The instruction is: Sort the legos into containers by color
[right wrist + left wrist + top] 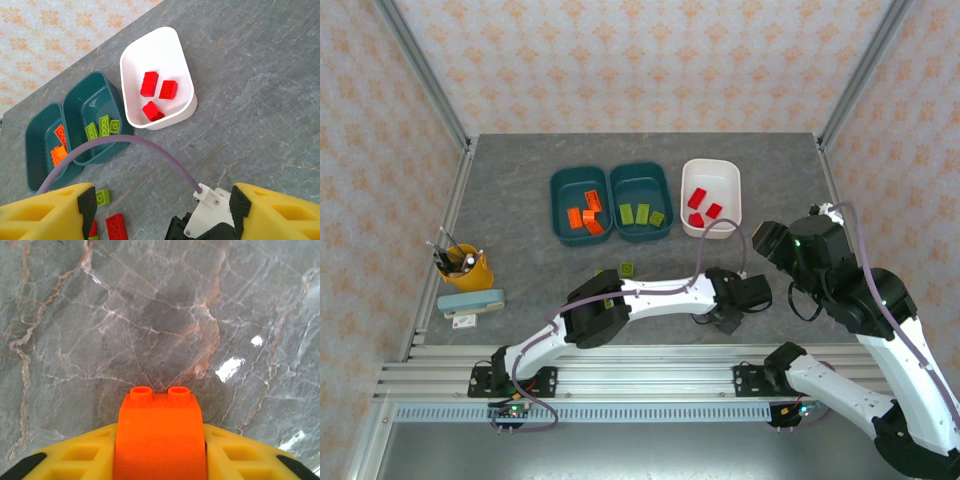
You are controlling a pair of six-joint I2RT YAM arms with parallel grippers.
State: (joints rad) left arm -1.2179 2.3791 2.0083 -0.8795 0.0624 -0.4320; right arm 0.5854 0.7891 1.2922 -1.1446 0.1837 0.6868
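My left gripper [160, 462] is shut on an orange lego [160, 437], studs pointing forward, just above the bare marble table. From above, that gripper [730, 318] is low at the table's centre-right. My right gripper [162, 205] hangs open high above it, nothing between its fingers. The left teal container [557, 205] holds orange legos [60, 147], the middle teal container [640, 170] holds yellow-green ones [104, 125], and the white container [150, 37] holds three red ones [149, 83]. A loose green lego [103, 197] and a red one [116, 227] lie on the table.
A yellow pen cup [465, 265] and a pale blue stapler [472, 303] stand at the left edge. The left arm's purple cable [150, 147] arcs in front of the bins. Metal rails [620, 385] run along the near edge, with frame posts at the corners.
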